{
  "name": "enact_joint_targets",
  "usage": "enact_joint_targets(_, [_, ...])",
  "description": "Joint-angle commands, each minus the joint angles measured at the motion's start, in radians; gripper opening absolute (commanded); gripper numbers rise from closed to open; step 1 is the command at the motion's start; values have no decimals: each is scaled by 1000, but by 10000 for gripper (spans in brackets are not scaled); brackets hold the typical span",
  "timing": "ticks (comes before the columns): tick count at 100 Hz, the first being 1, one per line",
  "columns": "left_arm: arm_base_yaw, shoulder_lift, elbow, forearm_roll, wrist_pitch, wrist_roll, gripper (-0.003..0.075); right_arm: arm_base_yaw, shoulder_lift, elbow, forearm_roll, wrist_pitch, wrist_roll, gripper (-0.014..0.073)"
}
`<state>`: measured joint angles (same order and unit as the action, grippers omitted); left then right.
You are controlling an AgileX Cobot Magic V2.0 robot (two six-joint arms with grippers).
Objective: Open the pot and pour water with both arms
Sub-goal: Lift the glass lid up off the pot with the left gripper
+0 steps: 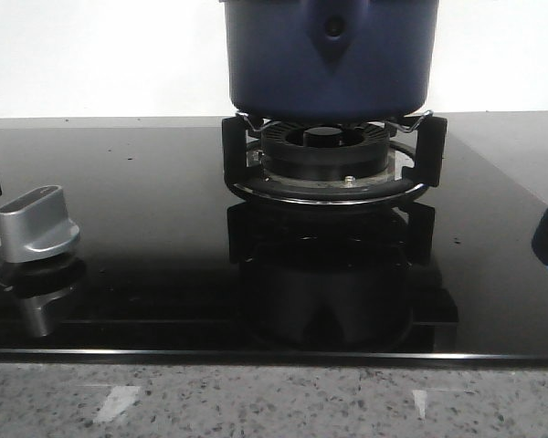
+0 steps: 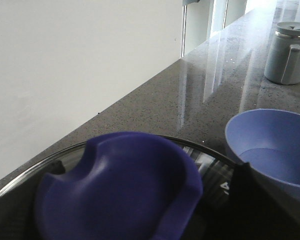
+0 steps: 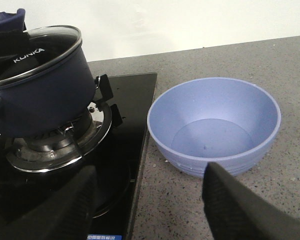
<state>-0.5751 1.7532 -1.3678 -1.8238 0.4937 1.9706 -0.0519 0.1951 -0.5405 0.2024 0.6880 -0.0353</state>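
The dark navy pot (image 1: 329,55) stands on the gas burner (image 1: 324,155), its top cut off in the front view. In the right wrist view the pot (image 3: 40,100) wears a glass lid (image 3: 47,42). My left gripper (image 2: 147,172) is right over that lid (image 2: 212,160), jaws open to either side of the blue lid knob (image 2: 120,190); one dark finger (image 2: 242,200) shows beside it. The right gripper (image 3: 147,200) hangs open and empty above the cooktop's edge, between pot and bowl. No water can be seen.
A light-blue bowl (image 3: 215,125) sits on the speckled counter right of the black glass cooktop (image 1: 146,182). A silver control knob (image 1: 36,224) is on the cooktop's left. A grey lidded jug (image 2: 289,52) stands farther along the counter. A white wall is behind.
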Motion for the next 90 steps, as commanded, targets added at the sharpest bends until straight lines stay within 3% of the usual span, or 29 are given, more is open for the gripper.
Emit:
enact_joint_targets(1, [-8, -38, -23, -47, 14, 15, 507, 0, 23, -24, -3, -76, -11, 413])
enact_joint_targets(32, [-8, -38, -23, -47, 38, 15, 284, 0, 23, -24, -3, -76, -11, 413])
enact_joint_targets(90, [-8, -46, -23, -47, 117, 13, 237, 0, 23, -24, -3, -76, -11, 413])
